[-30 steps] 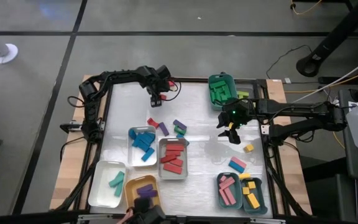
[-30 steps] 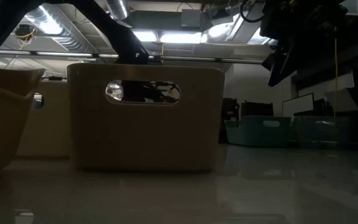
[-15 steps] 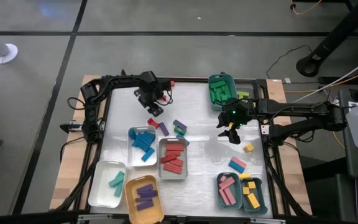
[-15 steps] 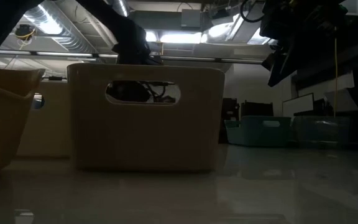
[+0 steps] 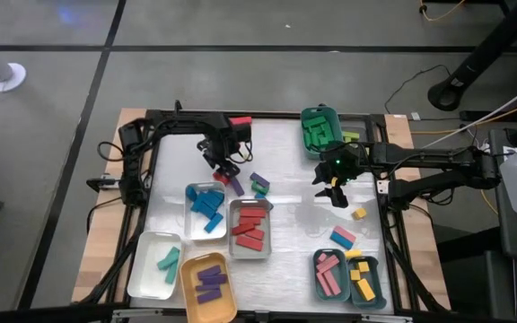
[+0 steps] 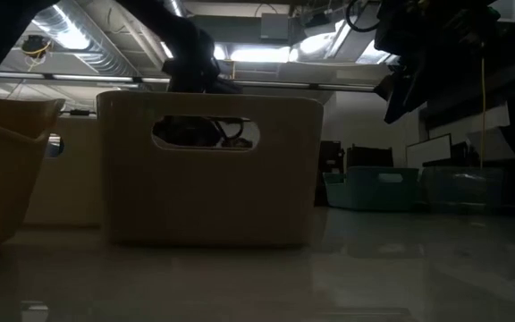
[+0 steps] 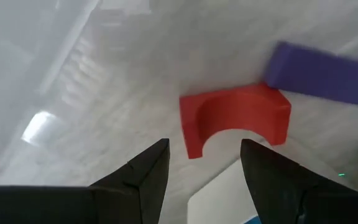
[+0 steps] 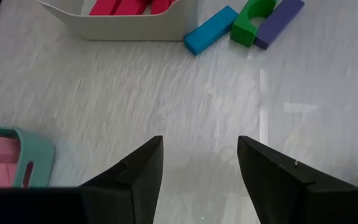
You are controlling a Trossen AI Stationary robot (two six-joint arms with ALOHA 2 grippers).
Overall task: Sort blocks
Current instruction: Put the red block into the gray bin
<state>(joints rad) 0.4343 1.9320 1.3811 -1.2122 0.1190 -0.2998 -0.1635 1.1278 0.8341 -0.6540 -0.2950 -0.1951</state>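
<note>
A red arch-shaped block (image 7: 235,118) lies flat on the white table beside a purple block (image 7: 322,74). In the high view the red block (image 5: 218,177) is near the table's middle left. My left gripper (image 5: 225,165) hangs open just above the red block, on its far side. Its fingers (image 7: 157,162) point down and touch nothing. My right gripper (image 5: 333,192) hovers open and empty over bare table at the right middle. Loose blocks lie there: a yellow one (image 5: 359,213) and a pink-and-blue pair (image 5: 343,237).
Trays stand along the near half: blue blocks (image 5: 206,205), red blocks (image 5: 249,229), teal blocks (image 5: 155,265), purple blocks (image 5: 209,280), pink blocks (image 5: 328,274), yellow blocks (image 5: 363,280). A green bin (image 5: 319,130) stands at the far right. Purple, green and blue blocks (image 5: 258,184) cluster mid-table.
My left gripper has come from the table's far edge toward the near edge, turning as it went. It now hangs over the red block. My right gripper has kept still.
</note>
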